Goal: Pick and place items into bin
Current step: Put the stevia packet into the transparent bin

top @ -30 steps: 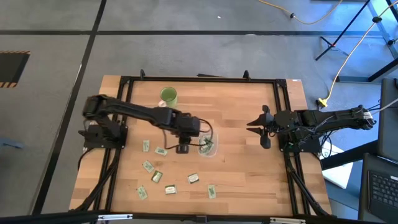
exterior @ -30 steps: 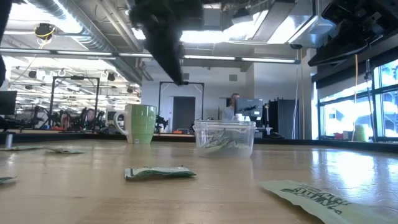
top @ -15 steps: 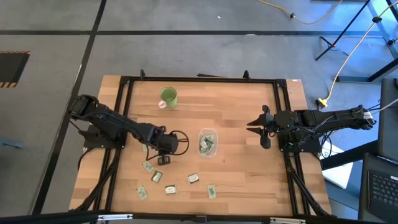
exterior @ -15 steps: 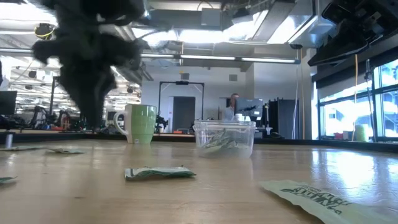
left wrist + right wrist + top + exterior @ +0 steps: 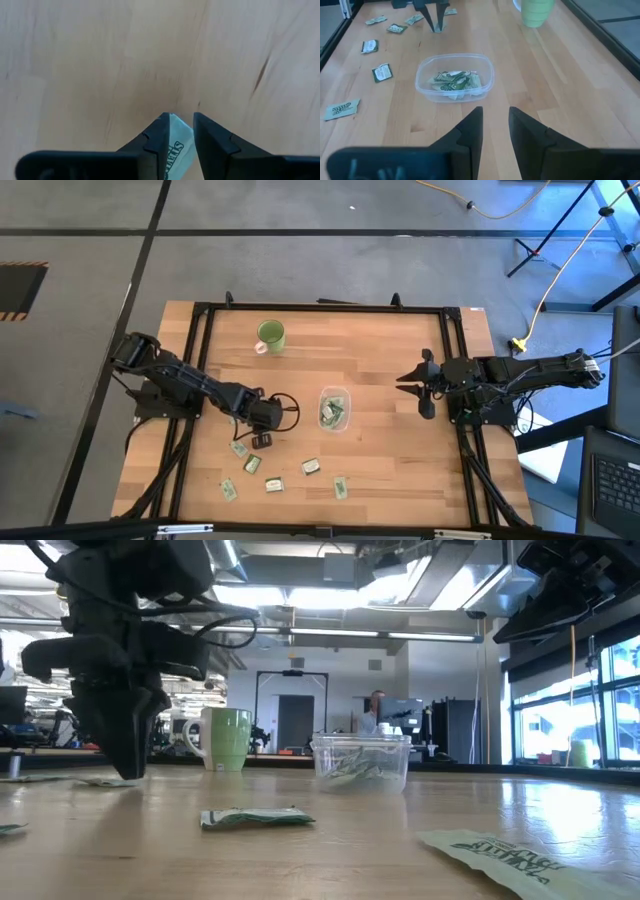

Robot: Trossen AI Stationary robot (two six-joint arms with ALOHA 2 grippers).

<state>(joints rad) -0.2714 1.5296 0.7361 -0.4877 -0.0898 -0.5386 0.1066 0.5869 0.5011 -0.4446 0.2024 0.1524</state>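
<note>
My left gripper (image 5: 260,428) points down at the table left of the bin, its fingertips (image 5: 125,768) at the tabletop. A whitish packet with green print (image 5: 179,145) lies between its narrowly open fingers. The bin (image 5: 334,409), a clear tub, stands on its base mid-table with several packets inside (image 5: 454,82). Several more packets lie flat near the front edge (image 5: 250,464) (image 5: 311,467). My right gripper (image 5: 402,378) waits high at the table's right, open, with nothing between its fingers (image 5: 496,125). My left gripper comes from above, pointing steeply down, with one finger (image 5: 160,132) on each side of the packet's corner (image 5: 181,131). The packet lies flat on the table. I cannot tell whether the fingers touch it.
A green mug (image 5: 271,334) stands at the far left. Loose packets lie at the front (image 5: 274,484) (image 5: 341,488) (image 5: 229,490), and one beside my left gripper (image 5: 237,448). Bare wood lies between the bin and my right gripper. A person (image 5: 375,705) stands in the room behind.
My left gripper has gone from beside the bin toward the table's left edge and down to the tabletop, rolling at the wrist on the way. It now stands over a packet. The bin and the loose packets have kept their places.
</note>
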